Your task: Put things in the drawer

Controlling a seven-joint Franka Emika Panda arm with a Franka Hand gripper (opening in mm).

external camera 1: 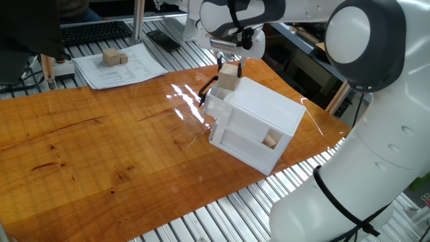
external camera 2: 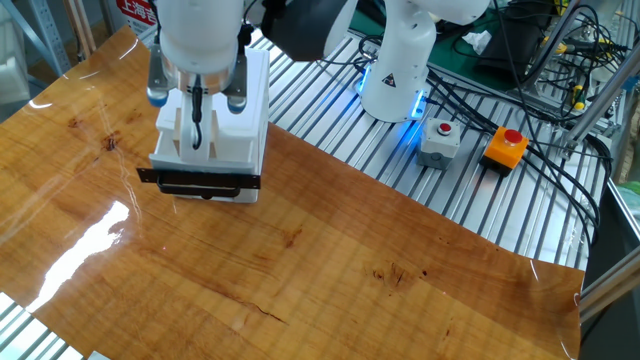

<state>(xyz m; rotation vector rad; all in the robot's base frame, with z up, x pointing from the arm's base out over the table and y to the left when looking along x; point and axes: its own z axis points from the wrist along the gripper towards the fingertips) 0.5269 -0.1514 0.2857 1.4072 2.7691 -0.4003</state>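
The white cabinet (external camera 1: 259,124) stands on the wooden table, and its top drawer (external camera 2: 205,150) is pulled out by its curved black handle (external camera 2: 200,180). My gripper (external camera 1: 230,62) hangs straight over the open drawer. It is shut on a pale wooden cube (external camera 1: 230,77), whose lower part sits inside the drawer walls. From the front, a white part with a black cable (external camera 2: 197,118) covers the middle of the cube. A second cube (external camera 1: 271,140) lies in the cabinet's lower opening. Two more cubes (external camera 1: 114,58) rest on a paper sheet at the far left.
A keyboard (external camera 1: 97,31) and a dark phone (external camera 1: 164,39) lie on the slatted bench behind the table. The robot base (external camera 2: 400,70), a grey button box (external camera 2: 440,140) and an orange button box (external camera 2: 508,145) stand beyond the table's far edge.
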